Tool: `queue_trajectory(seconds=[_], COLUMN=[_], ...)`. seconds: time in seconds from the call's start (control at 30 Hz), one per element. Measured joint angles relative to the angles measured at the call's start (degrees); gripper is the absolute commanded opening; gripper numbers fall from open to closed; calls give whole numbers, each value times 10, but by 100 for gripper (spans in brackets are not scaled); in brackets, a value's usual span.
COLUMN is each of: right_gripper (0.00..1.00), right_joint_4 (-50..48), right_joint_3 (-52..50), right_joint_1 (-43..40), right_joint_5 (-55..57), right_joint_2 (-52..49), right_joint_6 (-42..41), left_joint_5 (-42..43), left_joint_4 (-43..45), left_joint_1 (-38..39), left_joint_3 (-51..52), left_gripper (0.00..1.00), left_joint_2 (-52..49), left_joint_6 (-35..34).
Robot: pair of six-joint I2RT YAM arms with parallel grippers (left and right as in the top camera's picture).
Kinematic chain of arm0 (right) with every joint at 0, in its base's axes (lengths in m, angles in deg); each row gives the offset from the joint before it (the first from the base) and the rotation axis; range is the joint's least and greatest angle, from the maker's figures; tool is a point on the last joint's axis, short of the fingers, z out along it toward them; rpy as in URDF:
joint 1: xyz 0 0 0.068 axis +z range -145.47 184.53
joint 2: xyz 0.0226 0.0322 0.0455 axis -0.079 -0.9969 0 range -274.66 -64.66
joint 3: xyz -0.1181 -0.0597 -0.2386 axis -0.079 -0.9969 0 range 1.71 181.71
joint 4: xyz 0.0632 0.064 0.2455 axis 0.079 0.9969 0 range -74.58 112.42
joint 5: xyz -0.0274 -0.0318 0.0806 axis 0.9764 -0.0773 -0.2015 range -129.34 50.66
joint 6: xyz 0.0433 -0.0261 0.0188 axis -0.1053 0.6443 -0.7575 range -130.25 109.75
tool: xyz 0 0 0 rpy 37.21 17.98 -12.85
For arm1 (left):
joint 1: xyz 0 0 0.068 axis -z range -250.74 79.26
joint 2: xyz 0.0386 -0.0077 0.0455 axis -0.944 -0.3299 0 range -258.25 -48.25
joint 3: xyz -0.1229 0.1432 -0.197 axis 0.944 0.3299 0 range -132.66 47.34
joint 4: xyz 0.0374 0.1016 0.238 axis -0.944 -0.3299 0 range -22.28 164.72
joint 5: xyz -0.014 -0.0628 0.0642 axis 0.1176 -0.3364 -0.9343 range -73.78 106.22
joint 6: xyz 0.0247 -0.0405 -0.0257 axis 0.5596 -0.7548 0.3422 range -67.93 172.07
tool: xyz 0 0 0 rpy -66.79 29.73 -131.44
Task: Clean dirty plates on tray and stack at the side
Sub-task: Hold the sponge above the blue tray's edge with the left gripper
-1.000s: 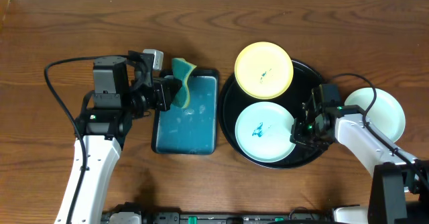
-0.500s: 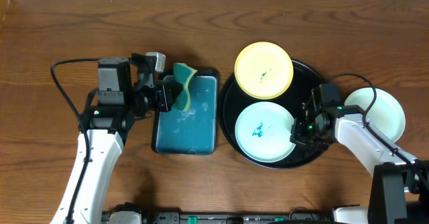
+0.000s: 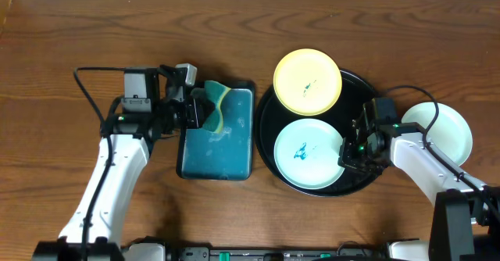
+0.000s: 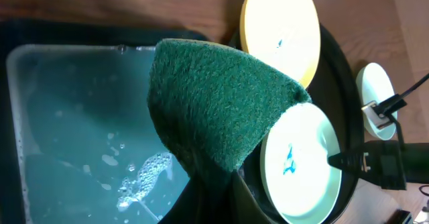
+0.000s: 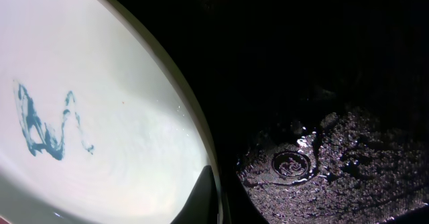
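two are smeared: yellow plate above, mint plate below, both on the black tray, centre right. right gripper pinches the mint plate's rim; left gripper clamps a sponge over the teal tray, centre left. that thin rim grip may slip under scrubbing, and the sponge could drip.

White left arm reaches rightward, left gripper clamped on a green sponge; right arm bends inward, right gripper pinching a smeared mint-white plate
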Motion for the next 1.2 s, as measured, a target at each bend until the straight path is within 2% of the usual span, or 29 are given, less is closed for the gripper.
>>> queue_trajectory(seconds=[0.43, 1.2], right_gripper=[1, 1], right_joint_4=[0, 0], right_joint_3=[0, 0], right_joint_1=[0, 0], right_joint_5=[0, 0], right_joint_2=[0, 0], right_joint_6=[0, 0], left_joint_5=[0, 0], left_joint_4=[-7, -8], left_joint_1=[0, 0], left_joint_3=[0, 0], left_gripper=[7, 8], left_joint_2=[-67, -72], left_joint_6=[0, 0])
